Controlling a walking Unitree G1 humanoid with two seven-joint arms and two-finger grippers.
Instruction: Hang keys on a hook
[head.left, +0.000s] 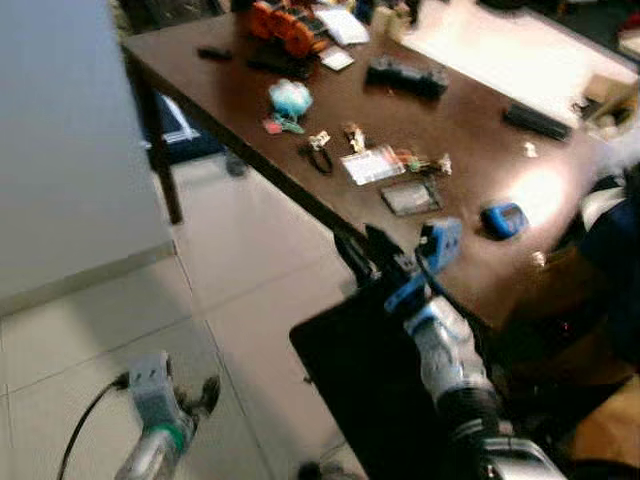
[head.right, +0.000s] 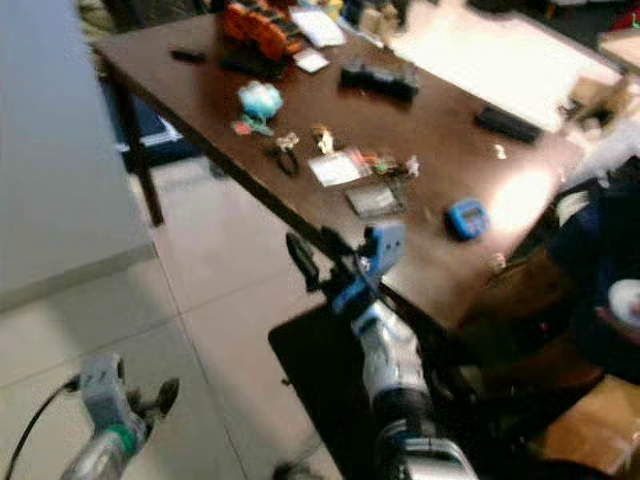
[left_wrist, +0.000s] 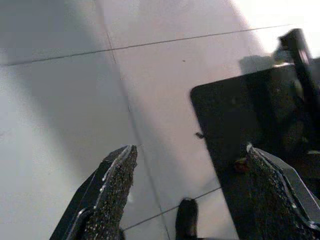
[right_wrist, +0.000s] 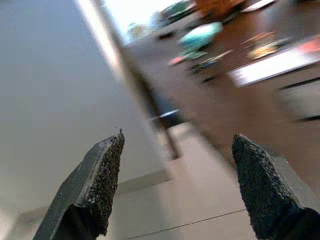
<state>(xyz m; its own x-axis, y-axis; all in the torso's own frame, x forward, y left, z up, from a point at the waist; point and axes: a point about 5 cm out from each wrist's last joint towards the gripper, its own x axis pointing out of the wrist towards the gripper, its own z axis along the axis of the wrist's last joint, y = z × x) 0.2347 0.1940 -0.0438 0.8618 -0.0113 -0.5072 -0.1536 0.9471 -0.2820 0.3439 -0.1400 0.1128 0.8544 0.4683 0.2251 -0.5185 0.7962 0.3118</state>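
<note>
Our right gripper (head.left: 362, 250) rides at the centre of the head views, jaws spread wide and holding nothing, raised just short of the near edge of the dark wooden surface (head.left: 480, 140). Our left gripper (head.left: 200, 395) hangs low at the lower left of the frame over the pale tiled floor (head.left: 230, 300), jaws likewise parted and empty; its wrist view looks down between them at tiles and a black slab (left_wrist: 235, 125) of uncertain kind.

The keys lie up and away from the right jaws, toward the upper middle of the frame. We take them to be the small cluster (head.left: 320, 148) on the surface: a black loop with a pale tag above it, just beside a white card (head.left: 372, 165). Blur leaves this a likely reading, not a sure one. A second scatter of small metal bits (head.left: 425, 162) sits at the card's far side. The loop's long axis seems to run from upper left to lower right. The right arm is plainly the nearer.

A teal pouch (head.left: 290, 97), a blue device (head.left: 503, 219) and orange gear (head.left: 285, 25) share the surface. We cannot make out any hook. At the right edge a dark-sleeved person (head.left: 610, 260) is cut off by the frame.
</note>
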